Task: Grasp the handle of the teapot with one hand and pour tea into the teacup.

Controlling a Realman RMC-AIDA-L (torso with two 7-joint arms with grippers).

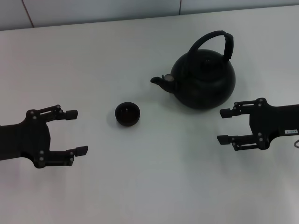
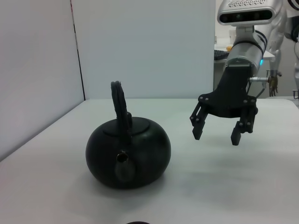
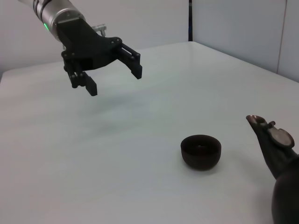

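Note:
The black teapot stands on the white table at the back right, spout toward the teacup, and its arched handle is upright with nothing touching it. To the left of the spout sits the small black teacup. My right gripper hovers open just in front of the teapot's right side, apart from it. At the left my left gripper is open and holds nothing, some way from the cup. The left wrist view shows the teapot, handle and right gripper. The right wrist view shows the teacup, spout and left gripper.
The white table runs to a pale wall at the back. Partition walls close off the table's far sides.

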